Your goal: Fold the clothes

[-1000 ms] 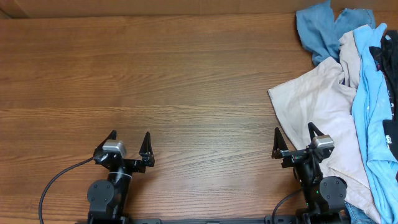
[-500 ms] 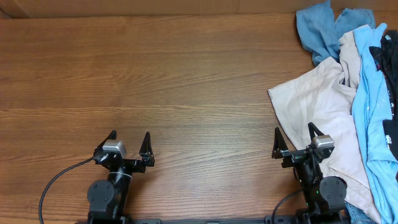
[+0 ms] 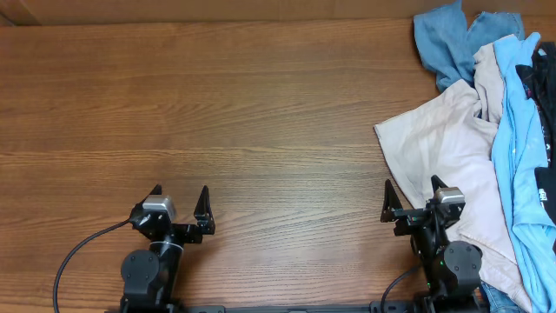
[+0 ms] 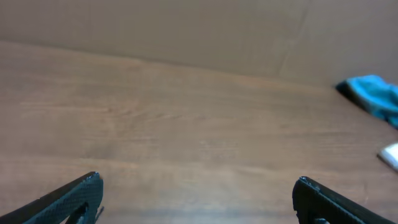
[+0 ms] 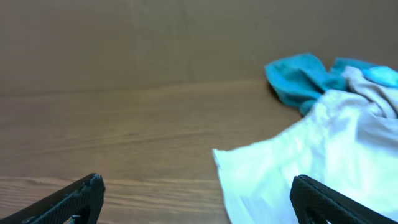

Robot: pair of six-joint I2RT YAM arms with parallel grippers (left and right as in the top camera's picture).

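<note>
Beige creased cotton garment (image 3: 434,143), spread nearly flat, serves as landmark. The light sky-blue T-shirt (image 3: 514,156) drapes as a long rumpled strip over its right edge, a crumpled dusty-blue garment (image 3: 443,39) lies just beyond its far corner, and a black garment (image 3: 546,83) sits past the T-shirt. Over the last second the heap has not shifted and both arms have stirred slightly, so folding appears not yet begun. The right gripper (image 3: 411,183) stands at the beige garment's near-left hem, fingers spread wide and empty. The left gripper (image 3: 181,187), likewise spread and empty, is well apart to its left over the smooth brown wood-grain table (image 3: 261,104).
</note>
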